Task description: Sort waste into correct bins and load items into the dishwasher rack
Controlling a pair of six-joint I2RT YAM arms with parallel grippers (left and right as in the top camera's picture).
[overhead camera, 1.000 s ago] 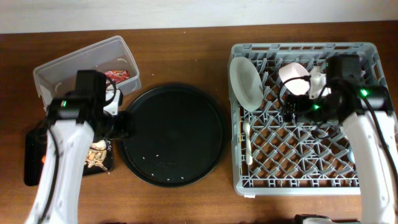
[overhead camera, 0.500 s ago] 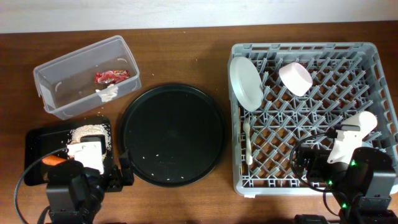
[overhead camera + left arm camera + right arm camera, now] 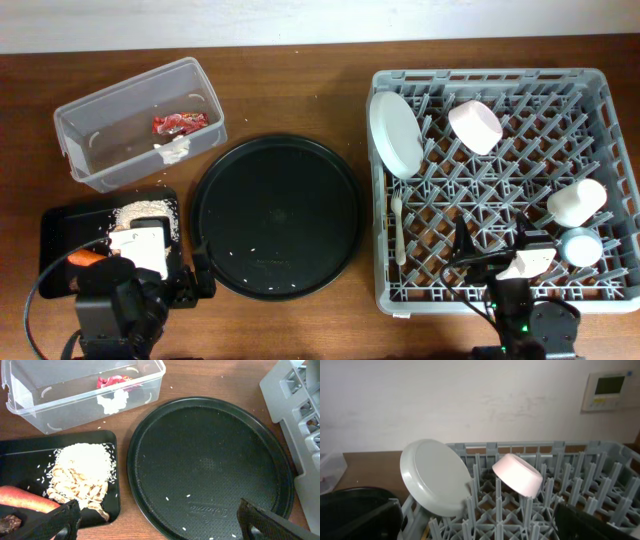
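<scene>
The clear tub (image 3: 105, 115) holds the red wrapper (image 3: 180, 123) and white tissue (image 3: 175, 151). The flat black tray (image 3: 58, 226) holds rice and noodle scraps (image 3: 142, 214) and the carrot (image 3: 88, 257); the left wrist view shows them too (image 3: 82, 472), with brown bits (image 3: 10, 522). The grey rack (image 3: 500, 85) holds the plate (image 3: 395, 133) on edge, the bowl (image 3: 474, 127), the white cup (image 3: 576, 201), the blue cup (image 3: 581, 246) and the fork (image 3: 398, 230). My left gripper (image 3: 160, 525) is open and empty at the front left. My right gripper (image 3: 475, 525) is open and empty at the rack's front edge.
The big round black tray (image 3: 278, 215) lies between the bins and the rack, with a few rice grains on it. Both arms are raised at the table's front edge. A wall with a white panel (image 3: 607, 390) stands behind the rack.
Both arms have drawn back to the front edge. The right arm is still over the rack, and the white cup and blue cup now stand at its right side.
</scene>
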